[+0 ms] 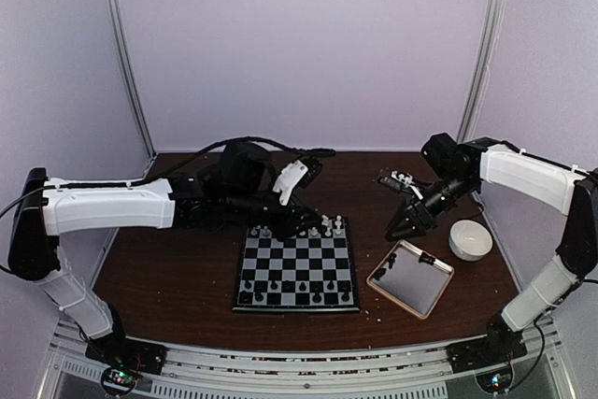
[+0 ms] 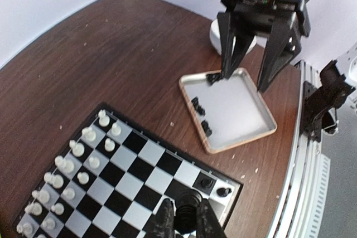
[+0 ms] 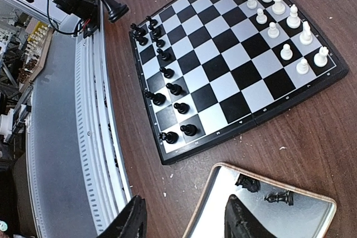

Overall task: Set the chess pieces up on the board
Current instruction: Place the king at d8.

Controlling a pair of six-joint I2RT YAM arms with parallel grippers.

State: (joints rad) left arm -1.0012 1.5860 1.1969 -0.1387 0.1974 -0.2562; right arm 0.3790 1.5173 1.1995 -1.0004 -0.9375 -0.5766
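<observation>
Grey-and-black checkered board (image 1: pixel 297 270) lay flat on table (image 1: pixel 177 268). White pieces (image 3: pixel 286 52) stood in two rows along far edge; black pieces (image 3: pixel 174 88) along near edge, with gaps. A few more black pieces (image 3: pixel 278 197) sat in tray (image 3: pixel 307 221).

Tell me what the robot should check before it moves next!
1. The left tool grips a black piece: ok.
2. The square under that piece is free: cannot tell, the tool hides it.
3. The right tool is open above the tray: ok.
4. The tray has spare black pieces to pick: ok.
5. The white pieces stand upright on the board: ok.
6. All black pieces are on the board: not ok.
</observation>
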